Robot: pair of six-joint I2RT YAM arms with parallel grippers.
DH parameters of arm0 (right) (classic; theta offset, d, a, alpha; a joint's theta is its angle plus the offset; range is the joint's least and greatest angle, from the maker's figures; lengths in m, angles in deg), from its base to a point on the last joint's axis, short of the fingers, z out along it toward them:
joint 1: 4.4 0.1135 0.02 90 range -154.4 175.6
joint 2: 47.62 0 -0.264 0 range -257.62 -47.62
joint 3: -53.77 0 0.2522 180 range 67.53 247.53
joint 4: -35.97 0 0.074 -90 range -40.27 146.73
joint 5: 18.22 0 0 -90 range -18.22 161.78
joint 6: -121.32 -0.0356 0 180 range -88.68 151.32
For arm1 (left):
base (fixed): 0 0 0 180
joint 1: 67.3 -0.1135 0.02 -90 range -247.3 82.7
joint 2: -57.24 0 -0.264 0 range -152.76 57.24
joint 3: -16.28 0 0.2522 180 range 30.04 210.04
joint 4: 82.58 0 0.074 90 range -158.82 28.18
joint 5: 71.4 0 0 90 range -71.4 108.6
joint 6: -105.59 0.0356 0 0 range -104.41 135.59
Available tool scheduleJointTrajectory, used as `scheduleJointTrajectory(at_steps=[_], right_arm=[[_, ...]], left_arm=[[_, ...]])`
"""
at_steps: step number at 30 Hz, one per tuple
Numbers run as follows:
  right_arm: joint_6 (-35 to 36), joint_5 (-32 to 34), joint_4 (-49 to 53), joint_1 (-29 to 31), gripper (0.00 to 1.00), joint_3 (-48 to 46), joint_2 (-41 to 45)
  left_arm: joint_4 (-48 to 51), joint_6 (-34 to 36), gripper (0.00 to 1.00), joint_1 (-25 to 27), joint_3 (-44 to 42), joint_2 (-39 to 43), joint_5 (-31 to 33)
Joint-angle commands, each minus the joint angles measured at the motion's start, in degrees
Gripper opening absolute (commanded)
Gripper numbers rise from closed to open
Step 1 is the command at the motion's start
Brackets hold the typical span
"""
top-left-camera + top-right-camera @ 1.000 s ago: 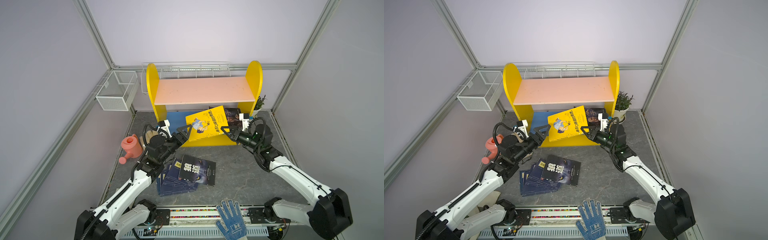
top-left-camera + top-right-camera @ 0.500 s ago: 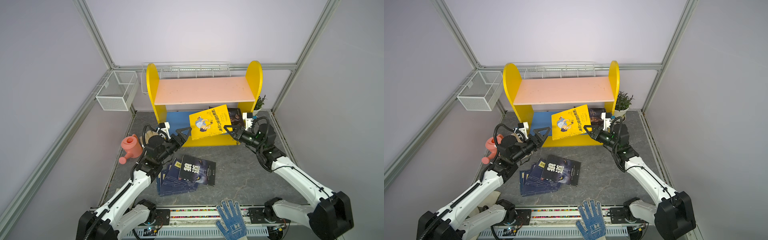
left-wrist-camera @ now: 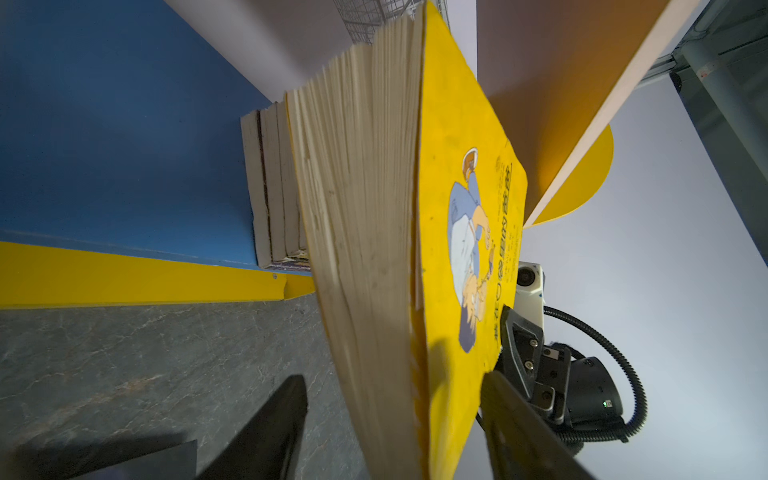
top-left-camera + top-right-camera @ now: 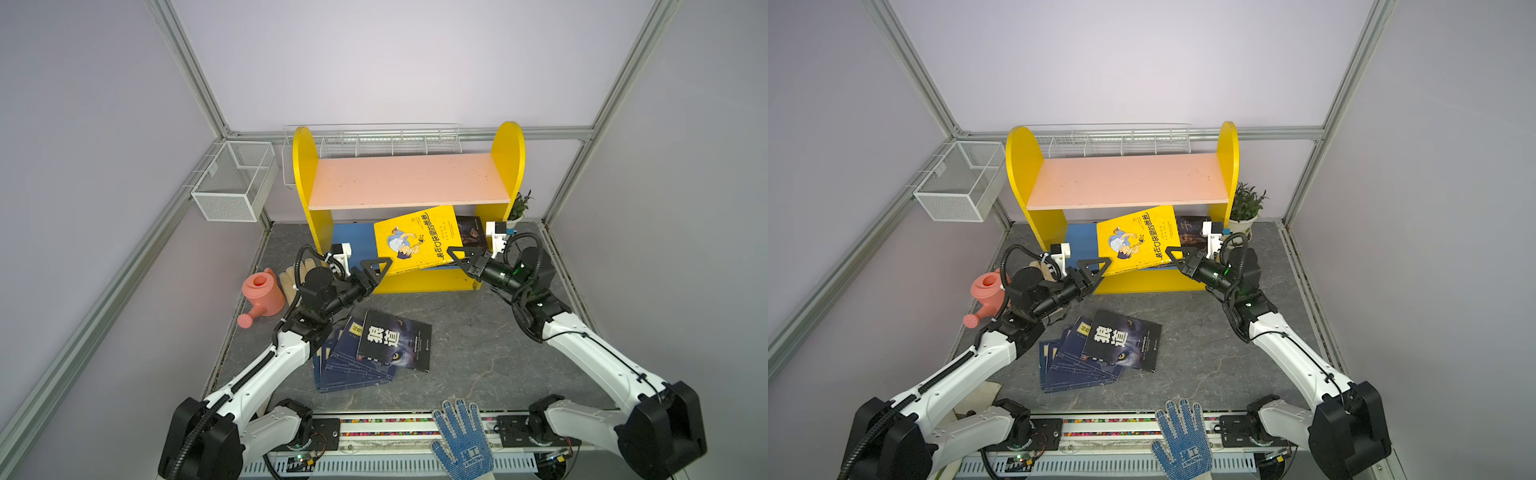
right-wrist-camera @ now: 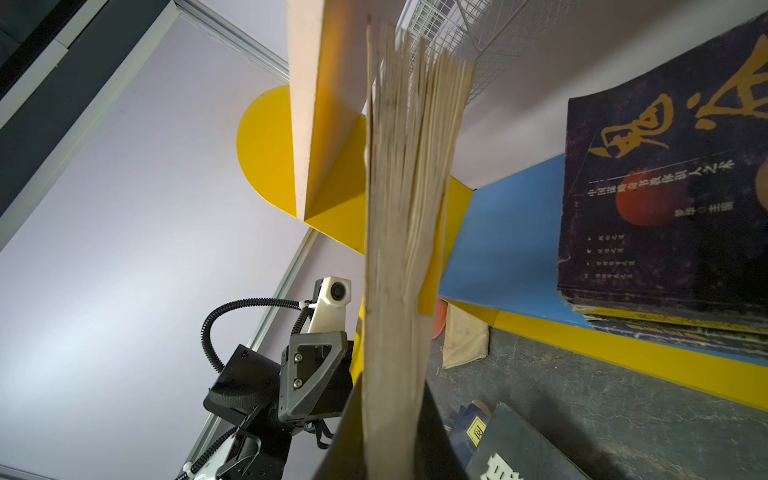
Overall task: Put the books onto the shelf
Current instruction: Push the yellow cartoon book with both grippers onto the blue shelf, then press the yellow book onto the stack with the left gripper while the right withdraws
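The shelf (image 4: pixel 407 178) (image 4: pixel 1125 178) stands at the back, with a pink upper board and a blue lower board (image 3: pixel 124 124). A yellow book (image 4: pixel 415 241) (image 4: pixel 1138 241) (image 3: pixel 457 208) (image 5: pixel 399 249) hangs tilted in front of the lower tier. My right gripper (image 4: pixel 451 253) (image 4: pixel 1171 253) (image 5: pixel 392 415) is shut on its right edge. My left gripper (image 4: pixel 384 266) (image 4: pixel 1102 266) (image 3: pixel 392 390) is open, jaws astride the book's lower left corner with a gap on the page side. Dark books (image 4: pixel 471 232) (image 5: pixel 665 187) lie on the blue board. A black book (image 4: pixel 395 340) tops fanned navy books (image 4: pixel 345 365) on the floor.
A pink watering can (image 4: pixel 262 295) and beige gloves (image 4: pixel 291 278) sit left of the shelf. A white mesh basket (image 4: pixel 235 187) hangs on the left wall, a wire rack (image 4: pixel 374 141) behind the shelf. A potted plant (image 4: pixel 1246 203) stands at the shelf's right. A blue glove (image 4: pixel 461 436) lies in front.
The yellow book has shifted slightly right and further under the pink board with my right gripper. My left gripper has come up to the book's corner and its jaws have narrowed.
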Motion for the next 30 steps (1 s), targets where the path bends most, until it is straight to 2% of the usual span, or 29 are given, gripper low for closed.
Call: scheduleJointTrajectory(at_steps=[1, 4, 7, 8, 13, 14, 17, 18, 21, 24, 27, 30], right_arm=[[-2.34, -0.19, -7.07, -0.18, 0.06, 1.44, -0.76], [-2.67, 0.2, -7.11, -0.24, 0.06, 1.41, -1.47], [-2.09, 1.02, -5.48, -0.24, 0.06, 1.44, -1.67], [-1.51, 1.29, -4.48, -0.29, 0.06, 1.43, -1.54], [2.51, 3.84, 2.97, -0.24, 0.08, 2.96, -0.23], [3.88, 5.22, 6.12, -0.29, 0.12, 3.76, 0.38], [8.3, 10.44, 15.38, -0.22, 0.38, 5.41, 2.82], [10.23, 13.85, 19.67, -0.36, 0.42, 6.08, 4.13], [12.56, 27.92, 30.12, -0.46, 0.45, 6.08, 9.33], [11.85, 39.68, 36.79, -0.94, 0.47, 4.61, 14.38], [11.3, 46.46, 43.25, -2.01, 0.47, 4.33, 17.62], [10.91, 48.79, 47.58, -3.73, 0.47, 4.57, 18.96]], left_arm=[[-2.89, -0.31, 0.55, 0.64, 2.15, -1.13, -1.15], [-3.67, -0.31, 0.36, 0.95, 2.58, -1.72, -1.42], [-3.48, -0.2, 0.07, 1.17, 2.96, -1.89, -0.86], [-3.11, -0.11, 0.01, 1.17, 2.99, -1.8, -0.21], [-1.68, 1.83, 0.0, 1.52, 3.24, -1.21, 4.31], [-1.77, 2.3, 0.0, 1.64, 3.53, -1.35, 5.26], [-1.93, 4.79, 0.0, 1.74, 5.47, -2.57, 7.44], [-1.95, 5.6, 0.0, 1.74, 6.56, -3.2, 8.13], [-1.81, 7.94, 0.0, 1.74, 10.09, -5.82, 9.36], [-0.71, 9.67, 0.0, 1.74, 14.3, -9.98, 9.0], [-0.83, 10.14, 0.0, 1.99, 18.09, -14.85, 6.83], [0.49, 11.47, 0.0, 2.61, 22.1, -19.17, 5.3]])
